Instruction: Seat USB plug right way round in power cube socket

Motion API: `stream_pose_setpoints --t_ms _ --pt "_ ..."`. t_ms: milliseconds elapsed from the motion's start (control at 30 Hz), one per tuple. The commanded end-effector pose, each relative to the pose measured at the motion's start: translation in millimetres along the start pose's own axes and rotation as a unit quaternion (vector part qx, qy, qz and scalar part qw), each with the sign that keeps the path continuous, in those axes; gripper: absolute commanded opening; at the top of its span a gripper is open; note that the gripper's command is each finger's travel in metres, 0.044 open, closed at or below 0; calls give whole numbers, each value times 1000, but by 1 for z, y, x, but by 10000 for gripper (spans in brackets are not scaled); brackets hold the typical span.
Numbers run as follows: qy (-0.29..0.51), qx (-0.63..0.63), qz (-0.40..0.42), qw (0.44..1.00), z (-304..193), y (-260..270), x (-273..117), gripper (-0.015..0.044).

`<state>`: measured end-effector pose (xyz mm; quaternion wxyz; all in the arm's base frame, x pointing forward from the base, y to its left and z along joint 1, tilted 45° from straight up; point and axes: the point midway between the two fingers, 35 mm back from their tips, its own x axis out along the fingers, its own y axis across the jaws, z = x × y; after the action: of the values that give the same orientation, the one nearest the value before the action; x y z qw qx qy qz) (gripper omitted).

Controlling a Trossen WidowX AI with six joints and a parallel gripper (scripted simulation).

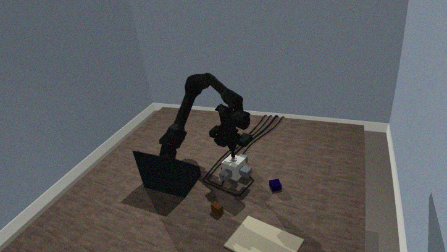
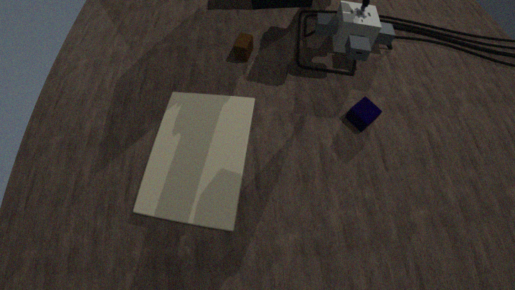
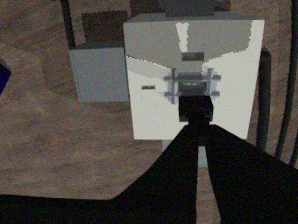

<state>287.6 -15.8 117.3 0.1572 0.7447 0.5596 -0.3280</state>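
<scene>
hand (image 1: 232, 151) (image 3: 200, 135) on upright, downward-pointing plug (image 1: 233, 155) (image 2: 365, 3) (image 3: 195, 108)

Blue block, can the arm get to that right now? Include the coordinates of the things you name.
Probably not immediately: its tool (image 1: 233, 155) (image 3: 200, 135) is shut on something at the top of the white cube (image 1: 234, 168) (image 2: 358, 30) (image 3: 230, 100). Once freed, nothing visible seems to block the blue block (image 1: 275, 185) (image 2: 364, 112) (image 3: 3, 80).

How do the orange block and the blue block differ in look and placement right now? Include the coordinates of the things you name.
The orange block (image 1: 217, 209) (image 2: 243, 45) is brownish orange; the blue block (image 1: 275, 185) (image 2: 363, 112) is a very dark blue.
In the exterior view, the orange block lies left of the power cube (image 1: 233, 168) (image 2: 356, 30) (image 3: 150, 115), while the blue block lies nearer the camera than the cube.
Both are small blocks resting on the table, apart from the cube.
</scene>
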Motion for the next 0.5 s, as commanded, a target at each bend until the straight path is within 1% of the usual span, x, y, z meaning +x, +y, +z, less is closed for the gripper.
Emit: stream_pose_setpoints --t_ms 0,467 --pt "2 4 -1 1000 0 -1 2 0" --pt "2 4 -1 1000 1 -1 3 0"
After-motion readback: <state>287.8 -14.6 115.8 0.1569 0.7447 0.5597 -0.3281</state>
